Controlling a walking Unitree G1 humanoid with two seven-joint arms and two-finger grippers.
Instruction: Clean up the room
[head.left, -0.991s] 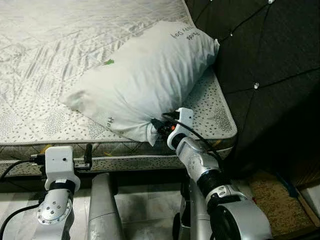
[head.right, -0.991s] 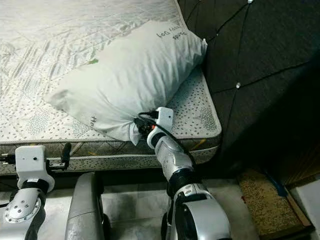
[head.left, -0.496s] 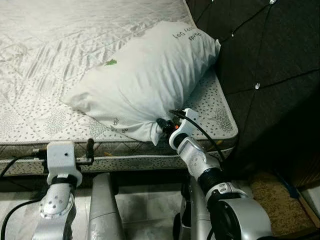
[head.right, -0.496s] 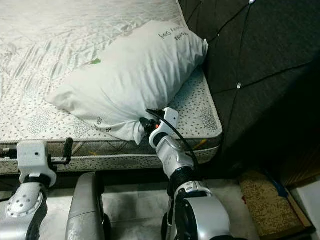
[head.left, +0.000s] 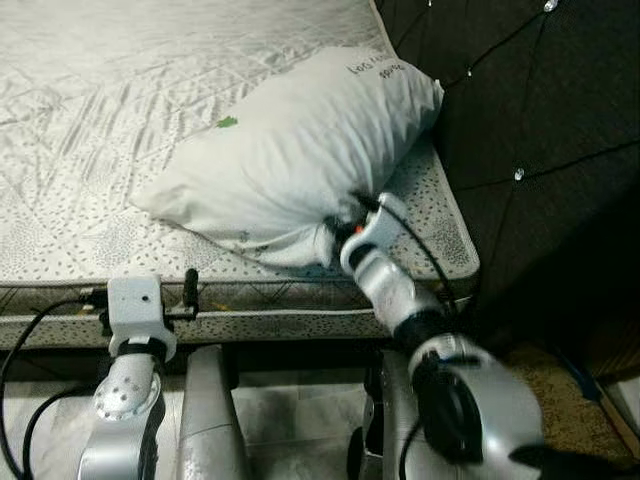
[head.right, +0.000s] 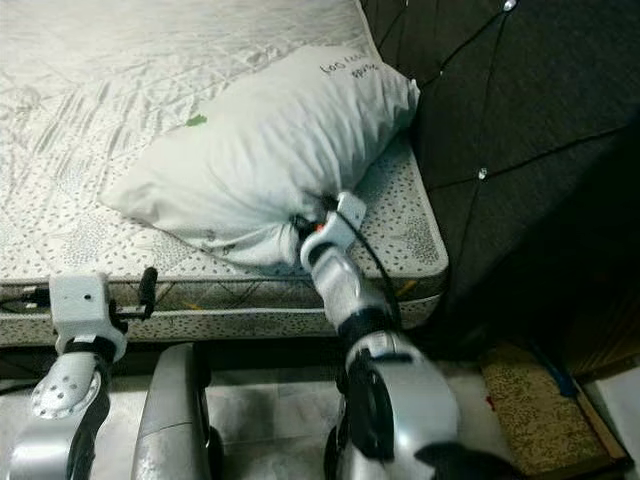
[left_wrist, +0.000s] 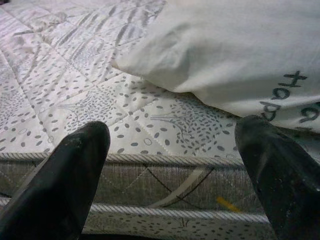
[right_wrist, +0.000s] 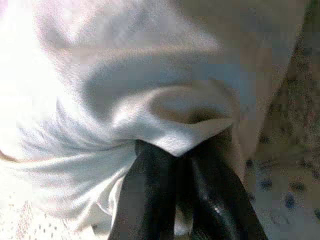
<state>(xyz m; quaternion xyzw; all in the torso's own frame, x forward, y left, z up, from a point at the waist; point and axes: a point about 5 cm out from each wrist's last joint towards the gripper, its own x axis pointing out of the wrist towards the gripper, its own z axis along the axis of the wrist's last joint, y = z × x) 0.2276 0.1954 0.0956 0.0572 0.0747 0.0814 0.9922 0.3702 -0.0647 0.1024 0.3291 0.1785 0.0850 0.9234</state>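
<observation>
- Left gripper (left_wrist: 170, 165): fingers spread wide, nothing between them. It hangs low at the lower left of the head views, level with the mattress (head.left: 90, 150) side edge and short of the pillow (head.left: 300, 150).
- Right gripper (right_wrist: 182, 175): fingers pinched together on a fold of the pillow's near corner, centre of the head views, at the mattress's front edge. This is the arm in contact, so it is the nearer one by far.
- Pillow lies on the mattress, long axis running from the held corner near centre frame up and right to the dark tufted headboard (head.left: 530, 110), which its far end presses against.
- The bulk of the pillow lies up and ahead of the right gripper.
- Hard to make out: right fingertips are buried in cloth, so depth of bite is unclear; the right wrist view is blurred. Print on the pillow's far end is too small to read.
</observation>
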